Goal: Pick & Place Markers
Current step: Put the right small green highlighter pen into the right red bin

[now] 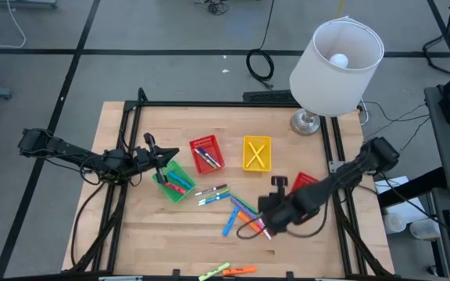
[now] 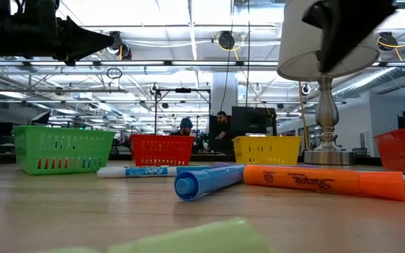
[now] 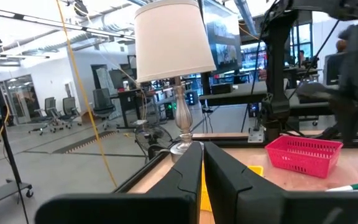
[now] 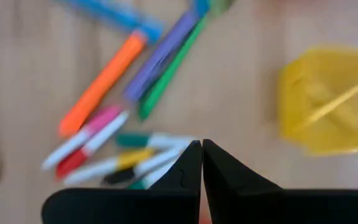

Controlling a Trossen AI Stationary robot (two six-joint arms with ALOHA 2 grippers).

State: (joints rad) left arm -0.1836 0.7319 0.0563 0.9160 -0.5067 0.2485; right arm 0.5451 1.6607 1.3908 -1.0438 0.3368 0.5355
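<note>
A pale butcher-block wooden table (image 1: 147,234) with a smooth, lightly sheened surface is shown. Mesh plastic is seen in the small green basket (image 2: 62,149), red basket (image 2: 162,149) and yellow basket (image 2: 266,149). A glossy plastic barrel is shown on the orange marker (image 2: 322,183). The white cloth-shaded lamp (image 1: 336,58) is carried on a polished metal base.

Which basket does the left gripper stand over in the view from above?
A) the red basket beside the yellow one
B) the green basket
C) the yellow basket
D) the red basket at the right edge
B: in the high view the left gripper is over the green basket, which has markers in it.
</note>
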